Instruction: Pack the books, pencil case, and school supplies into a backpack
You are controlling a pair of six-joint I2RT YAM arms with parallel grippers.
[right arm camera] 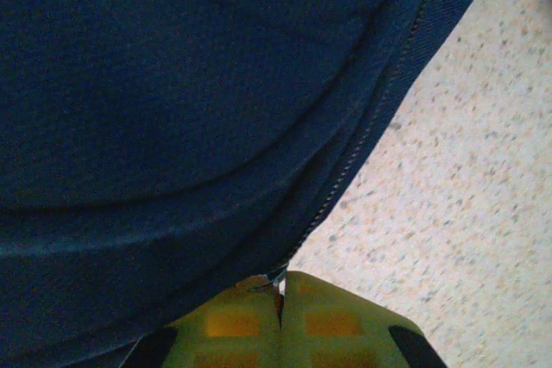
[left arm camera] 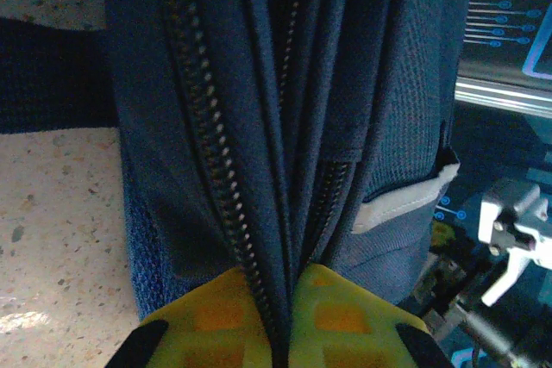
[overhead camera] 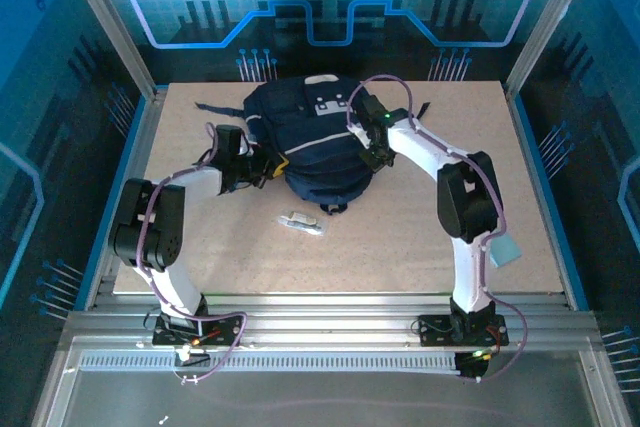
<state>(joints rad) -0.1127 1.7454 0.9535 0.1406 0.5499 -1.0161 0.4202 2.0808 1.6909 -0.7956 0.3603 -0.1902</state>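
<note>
Where the two arms meet, backpack [overhead camera: 310, 137]: navy with a pale stripe, lying on the table [overhead camera: 400, 247] towards its far edge, dark straps trailing off its far side.
Left gripper [left arm camera: 280, 308]: at the backpack's left flank, closed down narrow on a fold of blue fabric. A zip line runs right into the gap between its yellow pads [left arm camera: 220, 316].
Right gripper [right arm camera: 280, 312]: at the backpack's right flank, pads [right arm camera: 332, 321] pressed together with barely a seam between them. Its tips sit on the zip edge, where a small pale glint shows. Whether a zip tab is pinched there I cannot tell.
Zips: in the left wrist view several run side by side down the backpack. They look closed.
Small pale item [overhead camera: 302, 224]: oblong, lying flat on the table just in front of the backpack, apart from both grippers. It is too small to make out what it is.
Teal card [overhead camera: 505, 250]: flat on the table, well to the right of the backpack, beside the right arm.
</note>
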